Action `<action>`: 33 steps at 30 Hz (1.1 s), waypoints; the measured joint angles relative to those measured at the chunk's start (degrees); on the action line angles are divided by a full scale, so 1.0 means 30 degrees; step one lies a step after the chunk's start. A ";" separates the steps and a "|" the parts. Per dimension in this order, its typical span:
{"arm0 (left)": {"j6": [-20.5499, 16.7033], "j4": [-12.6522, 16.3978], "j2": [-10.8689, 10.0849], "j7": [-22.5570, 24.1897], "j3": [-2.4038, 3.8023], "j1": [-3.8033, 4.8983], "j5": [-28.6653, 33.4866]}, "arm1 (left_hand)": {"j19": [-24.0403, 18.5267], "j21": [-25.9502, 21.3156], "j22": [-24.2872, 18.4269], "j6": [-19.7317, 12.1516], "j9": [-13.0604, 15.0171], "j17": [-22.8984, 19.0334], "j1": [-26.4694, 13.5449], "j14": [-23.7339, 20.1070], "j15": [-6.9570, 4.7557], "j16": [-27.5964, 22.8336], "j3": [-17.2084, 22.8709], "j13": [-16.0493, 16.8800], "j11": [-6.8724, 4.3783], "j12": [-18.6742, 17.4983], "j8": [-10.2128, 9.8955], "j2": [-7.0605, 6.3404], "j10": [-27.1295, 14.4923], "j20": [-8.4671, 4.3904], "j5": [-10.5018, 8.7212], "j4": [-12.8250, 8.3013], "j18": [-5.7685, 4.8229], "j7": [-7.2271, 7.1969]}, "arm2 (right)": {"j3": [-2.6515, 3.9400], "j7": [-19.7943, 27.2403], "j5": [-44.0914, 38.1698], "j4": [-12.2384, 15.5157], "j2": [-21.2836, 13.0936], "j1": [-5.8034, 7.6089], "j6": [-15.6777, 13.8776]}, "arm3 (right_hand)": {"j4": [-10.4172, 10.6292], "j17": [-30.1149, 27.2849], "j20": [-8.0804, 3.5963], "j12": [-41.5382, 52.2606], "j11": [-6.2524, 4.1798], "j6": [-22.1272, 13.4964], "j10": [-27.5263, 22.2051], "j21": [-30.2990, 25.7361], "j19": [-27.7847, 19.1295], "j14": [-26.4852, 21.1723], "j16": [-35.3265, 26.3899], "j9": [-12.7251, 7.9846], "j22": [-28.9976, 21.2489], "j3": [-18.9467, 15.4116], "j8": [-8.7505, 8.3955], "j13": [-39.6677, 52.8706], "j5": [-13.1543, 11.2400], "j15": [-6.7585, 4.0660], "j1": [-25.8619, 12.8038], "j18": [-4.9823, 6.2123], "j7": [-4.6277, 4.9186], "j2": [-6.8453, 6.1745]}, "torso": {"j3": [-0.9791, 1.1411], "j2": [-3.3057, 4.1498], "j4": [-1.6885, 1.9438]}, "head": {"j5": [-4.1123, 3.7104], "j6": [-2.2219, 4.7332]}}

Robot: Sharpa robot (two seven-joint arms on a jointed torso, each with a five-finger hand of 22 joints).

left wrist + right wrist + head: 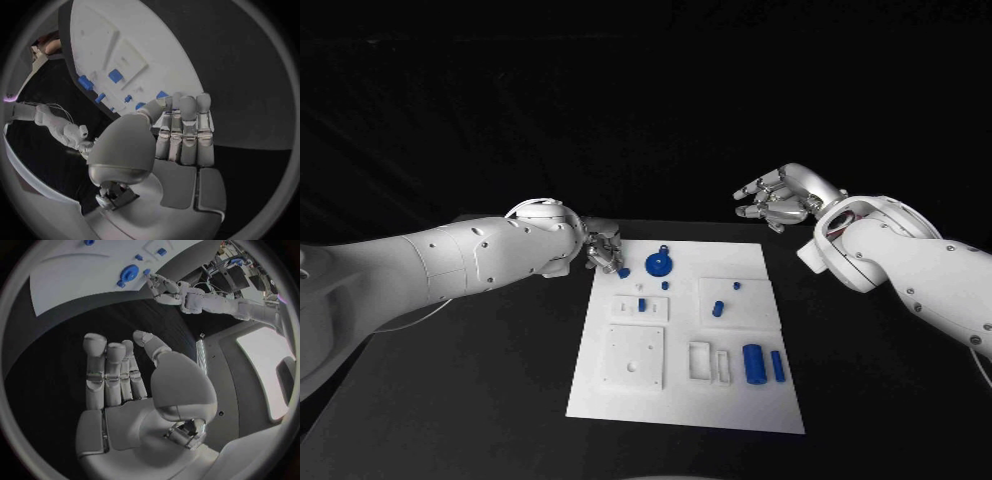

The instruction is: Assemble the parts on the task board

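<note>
On the tabletop: the white task board lies in the middle of the black tabletop, between the two arms.
Left arm: comes in low from the left side, bent at the elbow, its forearm lying just above the tabletop.
Left hand: at the board's far left corner, beside a small blue part; whether it touches that part cannot be told. In the left wrist view its fingers lie bent towards the thumb and side by side, holding nothing.
Right arm: rises from the right side, wrist lifted.
Right hand: hangs above the tabletop beyond the board's far right corner, well apart from the parts. Its fingers are lightly curved, close together, holding nothing.
Parts on the board, counted in the head view: one round disc part near the far edge; two long cylinders side by side near the right edge; about six small pieces, among them one in the raised square at mid-right.
Board recesses: two pale slots just left of the cylinders; their contents cannot be told.
</note>
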 measured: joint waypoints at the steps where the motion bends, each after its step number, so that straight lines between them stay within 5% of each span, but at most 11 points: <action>1: 0.0044 0.0034 -0.0016 0.0001 0.0000 0.0002 0.0002 | 0.0000 0.0003 -0.0001 0.0008 0.0002 0.0000 0.0000 -0.0001 0.0001 0.0000 0.0011 -0.0001 0.0034 0.0008 0.0003 0.0000 -0.0035 0.0000 0.0000 -0.0011 0.0007 -0.0007 | 0.0000 -0.0001 -0.0001 0.0000 0.0000 -0.0003 0.0002 | 0.0000 0.0000 0.0000 0.0000 0.0000 0.0000 0.0000 0.0000 0.0000 0.0000 0.0000 0.0000 0.0000 0.0000 0.0000 -0.0001 0.0000 0.0000 0.0000 0.0001 0.0001 0.0000 | -0.0002 -0.0002 0.0000 | -0.0004 0.0000; 7: 0.0288 0.0303 -0.0145 0.0005 0.0008 0.0007 0.0067 | -0.0069 0.0085 -0.0002 0.0151 0.0010 -0.0039 -0.0026 -0.0009 0.0010 0.0000 0.0017 0.0001 0.0066 0.0052 0.0007 -0.0025 -0.0066 0.0070 0.0029 -0.0016 0.0257 -0.0015 | 0.0000 -0.0007 -0.0005 0.0000 -0.0007 -0.0020 0.0016 | 0.0000 -0.0002 0.0000 0.0000 0.0001 0.0000 -0.0001 0.0000 0.0000 0.0000 0.0000 0.0001 0.0000 0.0000 0.0000 -0.0002 0.0000 0.0001 0.0000 -0.0001 0.0001 0.0000 | -0.0004 -0.0004 0.0000 | -0.0035 0.0022; 23: 0.0803 0.1231 -0.0594 -0.0026 0.0005 -0.0026 0.0670 | -0.0067 0.0011 -0.0006 0.1193 -0.0001 -0.0113 -0.0153 -0.0100 -0.0024 -0.0001 -0.0047 -0.0057 0.0067 0.0177 0.0003 -0.0102 -0.0065 0.0074 -0.0269 -0.0377 0.0261 -0.0234 | 0.0000 -0.0030 -0.0009 0.0007 -0.0054 -0.0049 0.0045 | -0.0001 0.0012 0.0002 0.0000 0.0003 0.0003 -0.0003 -0.0001 0.0000 -0.0001 0.0000 0.0002 -0.0003 0.0000 0.0000 -0.0005 0.0000 0.0001 0.0001 -0.0001 -0.0002 0.0000 | -0.0002 0.0011 0.0009 | -0.0088 -0.0031; 28: 0.0573 0.1367 -0.0822 0.0010 -0.0032 -0.0080 0.0905 | -0.0067 -0.0478 -0.0007 0.1385 0.0078 -0.0227 0.0048 -0.0104 -0.0024 -0.0023 -0.0904 -0.0154 -0.0046 0.0157 -0.0003 -0.0075 -0.0180 0.0074 -0.2351 -0.0260 0.0276 -0.0298 | 0.0000 -0.0034 -0.0011 0.0014 -0.0079 -0.0052 0.0053 | -0.0001 0.0011 0.0002 0.0000 0.0004 0.0011 -0.0004 -0.0001 -0.0001 -0.0001 0.0000 0.0002 -0.0003 0.0000 0.0000 -0.0006 0.0000 0.0001 0.0001 -0.0002 -0.0010 0.0001 | 0.0004 0.0011 0.0007 | -0.0090 -0.0033; 33: -0.0399 0.1431 -0.1182 0.0267 -0.0069 -0.0147 0.0921 | 0.0096 -0.1355 -0.0382 0.0875 0.0078 -0.0364 0.0635 -0.0104 -0.0026 -0.0354 -0.1762 -0.0699 -0.0331 -0.0616 -0.0001 -0.0549 0.0443 0.0065 -0.5406 0.0340 0.0223 -0.0177 | -0.0001 -0.0035 -0.0013 0.0026 -0.0125 -0.0056 0.0054 | -0.0001 0.0010 0.0002 0.0001 0.0005 0.0019 -0.0005 -0.0001 -0.0001 -0.0001 0.0000 0.0002 -0.0003 0.0000 0.0000 -0.0007 0.0001 0.0002 0.0001 0.0000 -0.0017 0.0001 | 0.0011 0.0002 0.0009 | -0.0115 -0.0035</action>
